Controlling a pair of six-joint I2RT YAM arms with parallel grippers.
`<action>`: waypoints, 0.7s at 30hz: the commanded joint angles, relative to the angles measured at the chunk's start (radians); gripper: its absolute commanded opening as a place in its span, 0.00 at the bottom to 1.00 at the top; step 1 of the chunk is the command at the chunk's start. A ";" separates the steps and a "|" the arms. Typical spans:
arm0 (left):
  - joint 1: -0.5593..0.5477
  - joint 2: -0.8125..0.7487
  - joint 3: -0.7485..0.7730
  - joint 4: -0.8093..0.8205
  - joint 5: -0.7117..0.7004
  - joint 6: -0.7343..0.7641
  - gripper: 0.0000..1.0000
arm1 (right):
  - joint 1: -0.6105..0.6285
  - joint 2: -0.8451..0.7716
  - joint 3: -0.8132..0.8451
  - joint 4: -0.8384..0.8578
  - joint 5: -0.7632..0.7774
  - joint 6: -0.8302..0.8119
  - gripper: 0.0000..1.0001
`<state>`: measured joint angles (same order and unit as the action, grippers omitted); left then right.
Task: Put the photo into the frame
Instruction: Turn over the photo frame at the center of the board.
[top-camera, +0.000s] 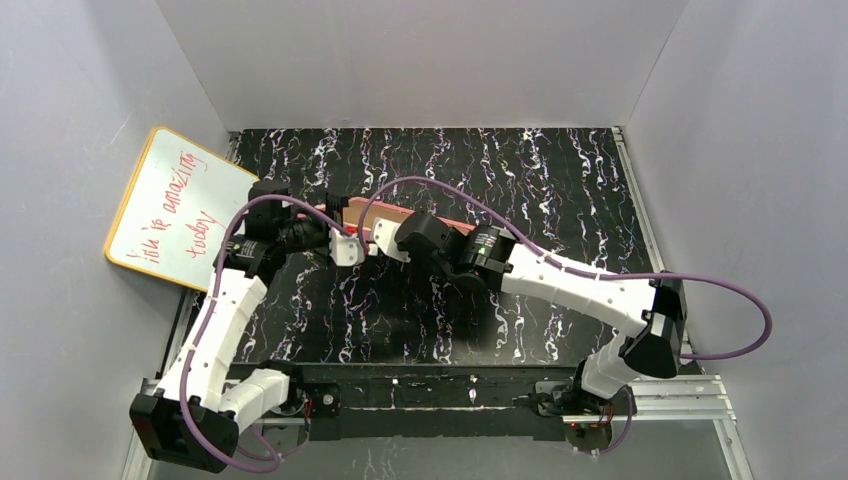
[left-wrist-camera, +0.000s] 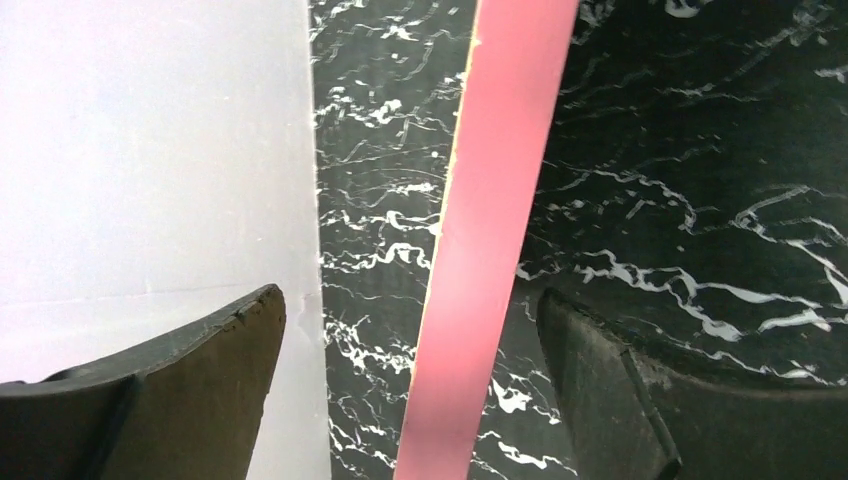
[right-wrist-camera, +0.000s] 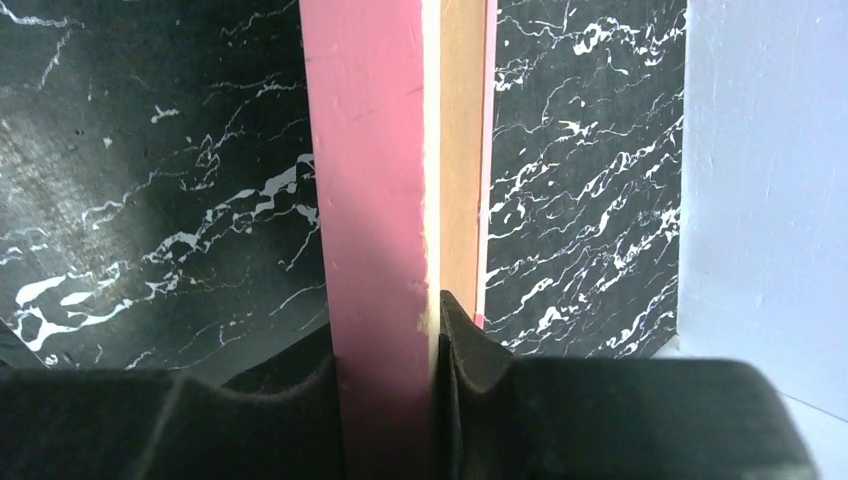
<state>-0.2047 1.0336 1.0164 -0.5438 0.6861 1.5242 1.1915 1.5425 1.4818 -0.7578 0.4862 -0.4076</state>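
The frame (top-camera: 352, 213) is a thin pink bar with an orange-tan reverse, standing on edge above the black marbled table between both arms. My right gripper (right-wrist-camera: 385, 330) is shut on the frame's pink edge (right-wrist-camera: 370, 180), one finger on each face. Tan board (right-wrist-camera: 460, 150) shows just behind that edge. My left gripper (left-wrist-camera: 408, 298) is open wide. The pink frame edge (left-wrist-camera: 490, 220) runs up between its fingers (left-wrist-camera: 200, 380) without touching either. In the top view the left gripper (top-camera: 340, 230) and right gripper (top-camera: 386, 241) sit close together at the frame. The photo is hidden.
A yellow-rimmed whiteboard (top-camera: 175, 210) with red writing leans at the left wall. White enclosure walls (right-wrist-camera: 760, 200) close in the black marbled table (top-camera: 560, 190) at the left, back and right. The right arm's purple cable (top-camera: 450, 195) arcs over the frame.
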 joint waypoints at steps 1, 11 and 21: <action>-0.002 -0.027 0.051 0.206 -0.005 -0.313 0.98 | -0.003 -0.010 0.139 0.064 0.029 0.077 0.14; 0.060 0.151 0.472 0.308 -0.225 -1.000 0.98 | -0.136 0.118 0.555 -0.094 -0.205 0.405 0.13; 0.064 0.330 0.693 -0.131 -0.344 -1.038 0.98 | -0.520 0.011 0.263 0.109 -0.699 0.813 0.11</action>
<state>-0.1444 1.3514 1.7321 -0.4900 0.3870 0.5545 0.7784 1.5642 1.8420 -0.7589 0.0437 0.1429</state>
